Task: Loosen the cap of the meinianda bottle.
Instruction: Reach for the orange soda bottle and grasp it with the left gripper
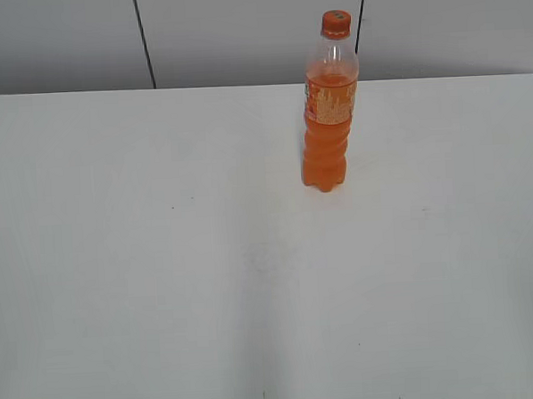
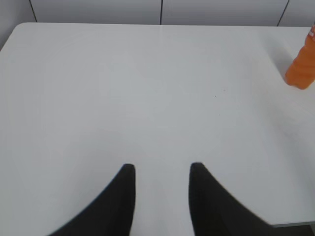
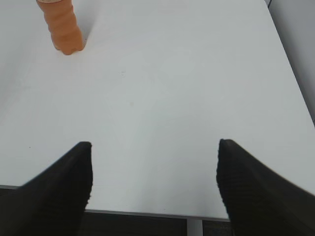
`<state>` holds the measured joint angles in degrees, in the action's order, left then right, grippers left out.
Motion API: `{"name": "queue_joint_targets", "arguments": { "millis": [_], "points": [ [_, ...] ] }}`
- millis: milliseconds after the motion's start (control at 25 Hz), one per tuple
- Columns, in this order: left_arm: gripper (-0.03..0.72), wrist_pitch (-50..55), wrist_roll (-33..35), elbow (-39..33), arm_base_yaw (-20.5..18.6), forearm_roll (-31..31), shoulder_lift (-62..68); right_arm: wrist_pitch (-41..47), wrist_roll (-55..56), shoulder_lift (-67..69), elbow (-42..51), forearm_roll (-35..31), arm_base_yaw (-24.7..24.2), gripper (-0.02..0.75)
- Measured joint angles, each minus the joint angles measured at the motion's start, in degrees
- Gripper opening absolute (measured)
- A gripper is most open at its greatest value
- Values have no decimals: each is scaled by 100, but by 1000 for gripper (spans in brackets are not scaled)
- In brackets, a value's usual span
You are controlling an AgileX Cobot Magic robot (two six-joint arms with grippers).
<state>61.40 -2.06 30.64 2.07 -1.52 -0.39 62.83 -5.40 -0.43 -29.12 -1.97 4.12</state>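
Cap (image 1: 336,22) on upright meinianda bottle (image 1: 328,116) seen only in exterior view; wrist views: bottle base, both jaws released, empty, above worktop (image 1: 162,259).

Counter (image 1: 164,285): plain white, matte top, far edge meeting a grey panelled wall. A few tiny dark specks on the surface. One item stands directly on it: the meinianda bottle (image 1: 329,125), upright, toward the far edge and right of centre, its base flat on the counter, orange liquid inside, cap (image 1: 336,22) on top. In the left wrist view the counter's far left corner is rounded.
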Motion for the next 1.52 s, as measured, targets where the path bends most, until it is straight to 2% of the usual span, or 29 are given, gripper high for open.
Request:
{"name": "queue_joint_targets", "arguments": {
  "millis": [720,840,1040,1120,1520],
  "points": [
    [241,0,0,0,0,0,0,0,0,0,0,0,0,592],
    [281,0,0,0,0,0,0,0,0,0,0,0,0,592],
    [412,0,0,0,0,0,0,0,0,0,0,0,0,592],
    [441,0,0,0,0,0,0,0,0,0,0,0,0,592],
    [477,-4,0,0,0,105,0,0,0,0,0,0,0,592]
  ]
}}
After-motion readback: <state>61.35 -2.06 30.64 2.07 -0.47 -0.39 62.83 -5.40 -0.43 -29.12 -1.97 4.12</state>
